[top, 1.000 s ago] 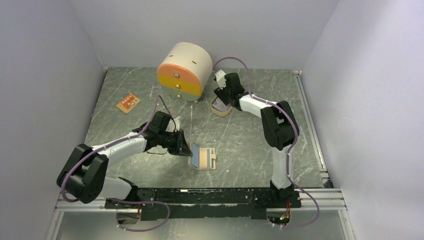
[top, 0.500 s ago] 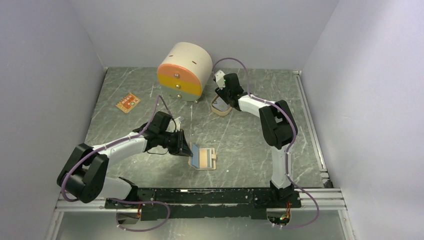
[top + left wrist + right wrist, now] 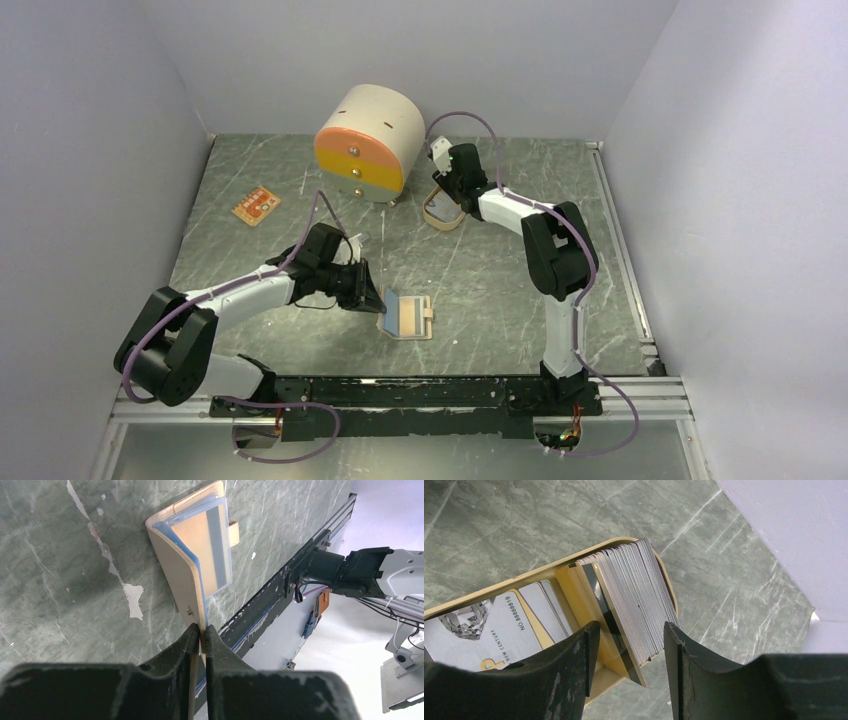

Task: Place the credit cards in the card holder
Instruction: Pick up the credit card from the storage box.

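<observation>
Seen from above, the right pincer is hanging over the beige oval tray, with the open card holder lying at about 6 o'clock from it. At the left wrist, the left pincer is clamping the holder's raised cover edge. At the right wrist, the right pincer's jaws are standing open astride the credit cards, which are stacked on edge in the tray, their edges running from 11 to 5 o'clock.

The card holder lies near the front; the credit cards stand in a tray behind it.

Overhead wide, wrists close, card holder shared
</observation>
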Robot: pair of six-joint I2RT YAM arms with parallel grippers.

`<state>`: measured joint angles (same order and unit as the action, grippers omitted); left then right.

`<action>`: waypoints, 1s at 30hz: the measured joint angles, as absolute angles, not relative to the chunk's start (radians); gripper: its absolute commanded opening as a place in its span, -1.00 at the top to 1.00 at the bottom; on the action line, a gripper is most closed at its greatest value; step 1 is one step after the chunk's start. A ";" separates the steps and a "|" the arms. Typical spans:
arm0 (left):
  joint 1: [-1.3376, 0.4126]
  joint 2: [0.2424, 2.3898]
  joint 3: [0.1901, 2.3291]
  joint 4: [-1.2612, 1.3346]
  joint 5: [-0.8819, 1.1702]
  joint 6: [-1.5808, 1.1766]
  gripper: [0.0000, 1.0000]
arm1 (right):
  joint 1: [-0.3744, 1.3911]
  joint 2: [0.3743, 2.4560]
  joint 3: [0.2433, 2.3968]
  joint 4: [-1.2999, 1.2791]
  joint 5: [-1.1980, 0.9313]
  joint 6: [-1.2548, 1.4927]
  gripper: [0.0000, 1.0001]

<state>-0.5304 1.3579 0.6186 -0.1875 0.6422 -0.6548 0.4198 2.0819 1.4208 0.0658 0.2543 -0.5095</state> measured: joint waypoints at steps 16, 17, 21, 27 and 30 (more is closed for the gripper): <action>-0.534 1.358 0.613 -0.182 0.642 -0.663 0.73 | 0.419 2.074 1.421 0.049 0.229 -0.499 0.29; -0.534 1.358 0.612 -0.182 0.642 -0.664 0.73 | 0.418 2.074 1.421 0.047 0.228 -0.498 0.29; -0.536 1.358 0.612 -0.180 0.642 -0.668 0.73 | 0.418 2.071 1.421 0.043 0.227 -0.497 0.33; -0.545 1.361 0.612 -0.176 0.642 -0.670 0.73 | 0.418 2.062 1.422 0.031 0.227 -0.495 0.43; -0.546 1.362 0.612 -0.176 0.642 -0.670 0.73 | 0.416 2.057 1.425 0.031 0.225 -0.495 0.44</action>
<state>-0.5465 1.3617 0.6117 -0.1757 0.6418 -0.6701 0.4164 2.0575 1.4250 0.0307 0.2253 -0.4950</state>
